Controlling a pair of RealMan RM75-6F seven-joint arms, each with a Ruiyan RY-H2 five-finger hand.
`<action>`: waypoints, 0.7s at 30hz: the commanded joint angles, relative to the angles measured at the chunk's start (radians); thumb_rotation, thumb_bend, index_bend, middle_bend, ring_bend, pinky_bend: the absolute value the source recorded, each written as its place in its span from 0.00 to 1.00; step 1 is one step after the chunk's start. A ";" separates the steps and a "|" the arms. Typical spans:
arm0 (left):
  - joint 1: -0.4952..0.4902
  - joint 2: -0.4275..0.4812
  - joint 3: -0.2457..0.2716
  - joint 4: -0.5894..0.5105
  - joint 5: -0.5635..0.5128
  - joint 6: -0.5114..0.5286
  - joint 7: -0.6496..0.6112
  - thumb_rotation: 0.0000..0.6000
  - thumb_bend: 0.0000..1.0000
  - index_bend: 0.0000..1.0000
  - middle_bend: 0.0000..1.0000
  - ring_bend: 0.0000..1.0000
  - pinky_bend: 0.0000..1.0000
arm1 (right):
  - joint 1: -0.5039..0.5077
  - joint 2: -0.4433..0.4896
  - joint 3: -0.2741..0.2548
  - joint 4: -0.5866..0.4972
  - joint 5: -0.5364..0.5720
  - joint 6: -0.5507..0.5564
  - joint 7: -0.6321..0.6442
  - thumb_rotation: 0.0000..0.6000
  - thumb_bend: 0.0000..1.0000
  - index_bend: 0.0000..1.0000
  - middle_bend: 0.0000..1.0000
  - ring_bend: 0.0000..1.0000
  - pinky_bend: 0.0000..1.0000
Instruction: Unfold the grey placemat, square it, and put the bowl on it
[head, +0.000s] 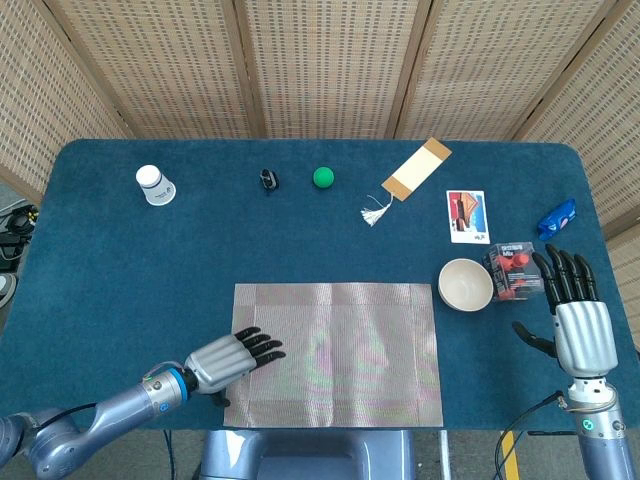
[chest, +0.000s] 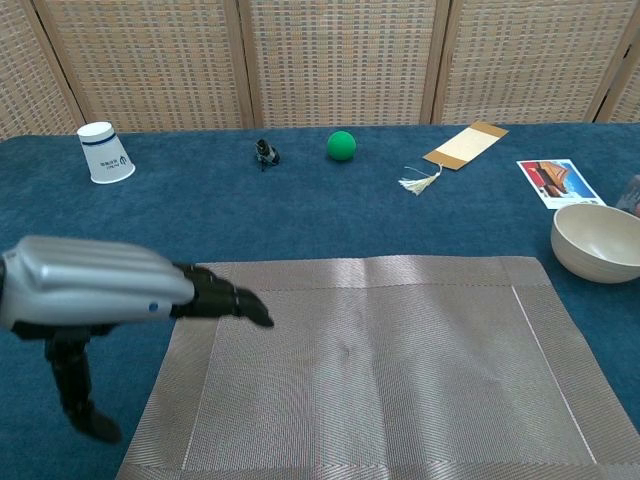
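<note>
The bowl (head: 465, 284) is sitting just right of the flat grey placemat (head: 335, 352), to the left of the spread, empty right hand (head: 577, 310), which is waiting far nearer than the left hand (head: 228, 357), hovering outstretched over the mat's near-left corner.

The grey placemat (chest: 380, 370) runs off the chest view's near edge, hiding its near corners. The bowl (chest: 598, 242) is cut by that view's right edge. The small dark object (head: 267, 179) at the far side is too small to identify.
</note>
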 joint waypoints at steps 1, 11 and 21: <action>0.067 0.029 -0.049 0.049 0.066 0.139 -0.079 1.00 0.00 0.00 0.00 0.00 0.00 | 0.000 0.000 0.000 -0.001 -0.001 0.001 -0.002 1.00 0.00 0.03 0.00 0.00 0.00; 0.180 -0.004 -0.168 0.188 -0.081 0.387 -0.028 1.00 0.00 0.00 0.00 0.00 0.00 | 0.008 -0.009 -0.003 0.011 0.011 -0.026 -0.012 1.00 0.00 0.04 0.00 0.00 0.00; 0.303 -0.015 -0.236 0.200 -0.287 0.567 0.048 1.00 0.00 0.00 0.00 0.00 0.00 | 0.080 -0.041 -0.007 0.095 0.054 -0.183 -0.036 1.00 0.00 0.07 0.00 0.00 0.00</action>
